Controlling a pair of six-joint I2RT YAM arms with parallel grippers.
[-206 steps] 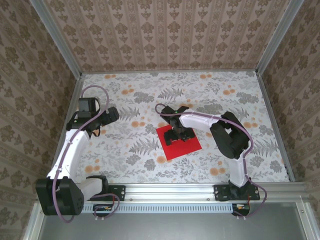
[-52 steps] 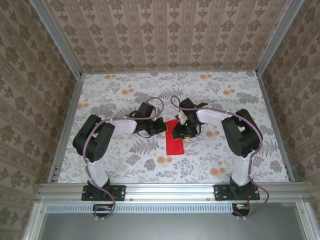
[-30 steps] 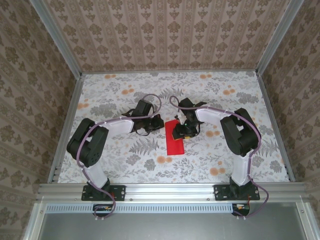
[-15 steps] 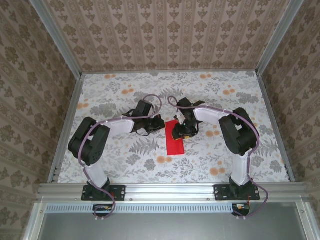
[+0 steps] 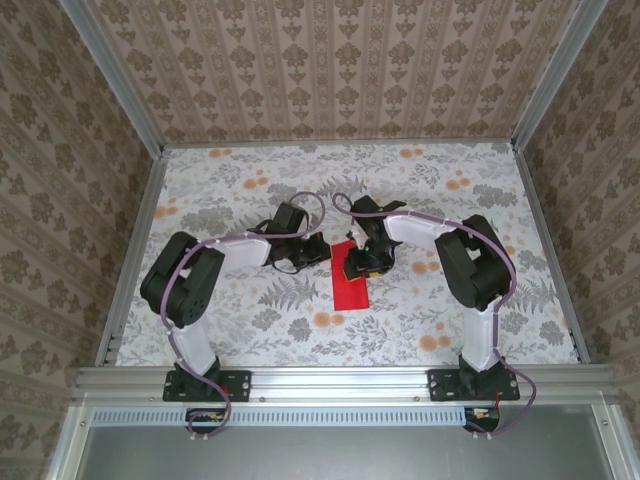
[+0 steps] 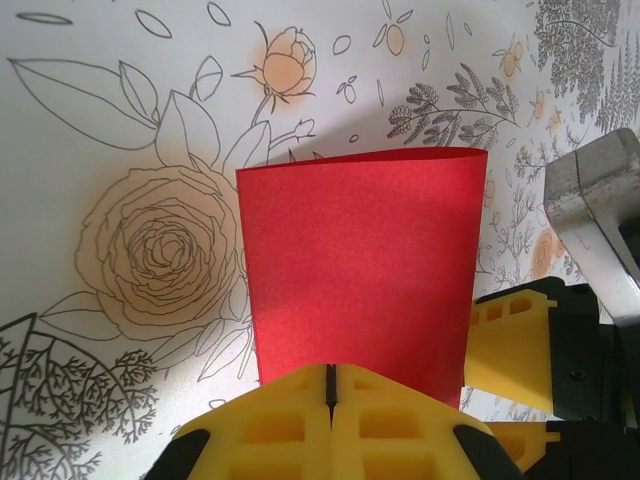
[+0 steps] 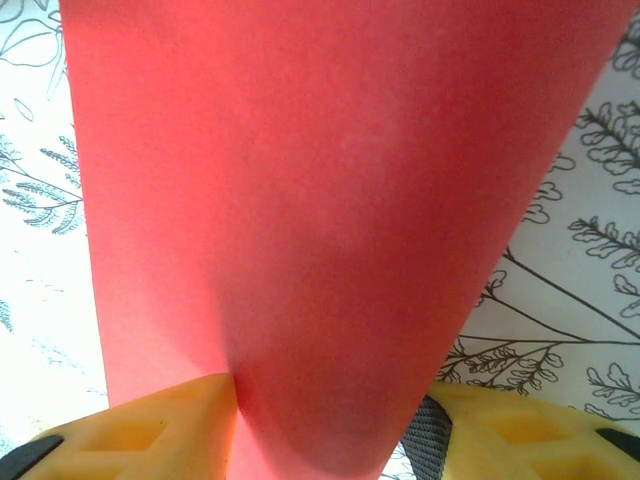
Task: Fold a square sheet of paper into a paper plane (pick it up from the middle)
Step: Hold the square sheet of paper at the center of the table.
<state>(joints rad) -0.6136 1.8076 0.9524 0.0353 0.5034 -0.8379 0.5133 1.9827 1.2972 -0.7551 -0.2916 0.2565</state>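
- Walls [image 5: 340, 70] first: patterned paper on three sides, boxing in the desk [image 5: 440, 300]. Floral print on the desktop.
- Noted. Arms?
- Left arm [image 5: 225, 250] and right arm [image 5: 430, 230], both bent inward, meeting at the red thing around mid-desk.
- Red thing = the square sheet of paper [image 5: 350, 288]?
- Yes. Folded over into a narrow strip, lying on the desk, long side running near to far. Right side partly under the right hand [image 5: 358, 266]. Farthest edge in the left wrist view bowed, not pressed flat.
- Left hand [image 6: 328, 378] state?
- Closed. Yellow tips pressed together, no gap, down at the sheet's nearest edge in its own view. Cannot tell whether pinching paper or just resting on it.
- And the right?
- Fingers [image 7: 170, 420] apart, red sheet rising between them, touching the one at lower left of the right wrist view. Cannot tell whether gripped or only straddled. One yellow finger also just beside the sheet's right edge in the left wrist view.
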